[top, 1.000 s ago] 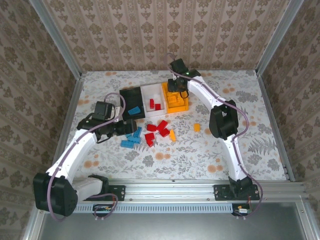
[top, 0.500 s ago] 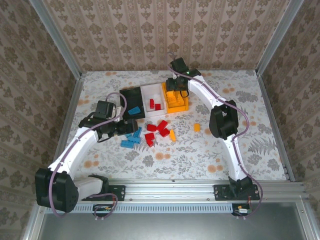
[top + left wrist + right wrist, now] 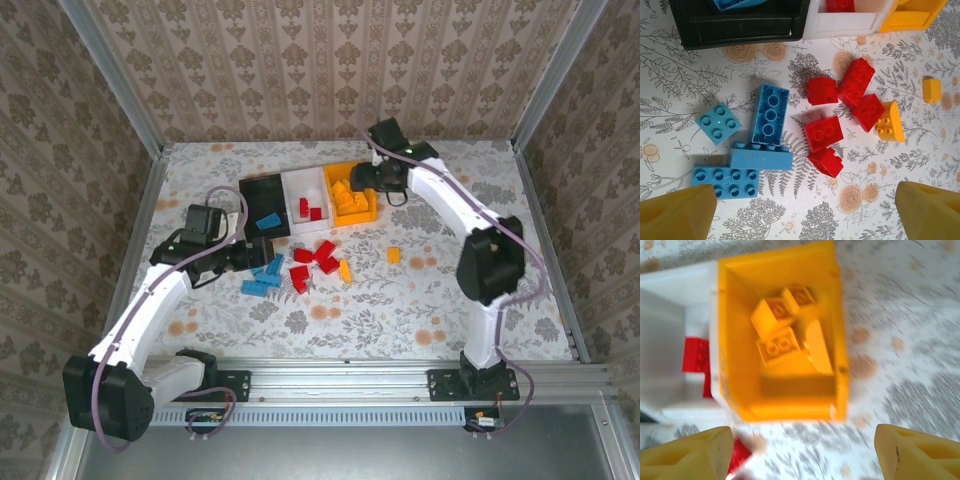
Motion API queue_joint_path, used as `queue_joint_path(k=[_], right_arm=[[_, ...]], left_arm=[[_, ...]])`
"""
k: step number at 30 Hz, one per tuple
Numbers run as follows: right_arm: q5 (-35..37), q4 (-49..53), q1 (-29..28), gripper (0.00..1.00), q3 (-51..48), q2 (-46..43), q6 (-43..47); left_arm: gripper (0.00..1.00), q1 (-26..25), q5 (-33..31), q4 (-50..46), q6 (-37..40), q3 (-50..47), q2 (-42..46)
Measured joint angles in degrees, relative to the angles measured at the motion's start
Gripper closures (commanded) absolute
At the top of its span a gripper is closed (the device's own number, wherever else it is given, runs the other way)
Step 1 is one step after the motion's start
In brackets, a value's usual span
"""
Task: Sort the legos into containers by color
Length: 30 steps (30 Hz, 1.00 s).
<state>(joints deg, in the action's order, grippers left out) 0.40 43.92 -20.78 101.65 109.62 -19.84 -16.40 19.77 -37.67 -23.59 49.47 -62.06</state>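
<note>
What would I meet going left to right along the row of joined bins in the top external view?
Black rectangular plastic bin → white rectangular plastic bin → orange rectangular plastic bin.

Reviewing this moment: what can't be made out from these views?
Left wrist: black bin cut off by top edge; contents mostly unseen.
Right wrist: motion blur; bricks in orange bin hard to count.
Right wrist: white bin cut off by left edge.
Top: loose bricks too small to show studs.
</note>
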Motion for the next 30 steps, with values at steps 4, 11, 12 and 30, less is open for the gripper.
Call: queue_joint_path(k=[4,11,12,30], right_arm=[[0.04,0.31,1.09,0.18,-10.67,-8.02,-0.15],[0.02,1.38,1.01,0.18,-24.52,-8.48,-0.28],[0.02,1.33,1.01,0.18,-25.27,-8.07,-0.28],[0.11,-3.41,1.01,0.43,-27.89,1.14,-1.01]], left_arm=[[0.07,-0.07,0.22,0.04,-0.02,-0.28,-0.02],[0.06,-0.98,0.68,0.46,-0.44,-0.33,-0.02],[0.06,-1.2,0.66,0.48,-0.46,-0.33,-0.02],[0.05,-1.57,0.61,0.46,-0.85,-0.72,0.28]])
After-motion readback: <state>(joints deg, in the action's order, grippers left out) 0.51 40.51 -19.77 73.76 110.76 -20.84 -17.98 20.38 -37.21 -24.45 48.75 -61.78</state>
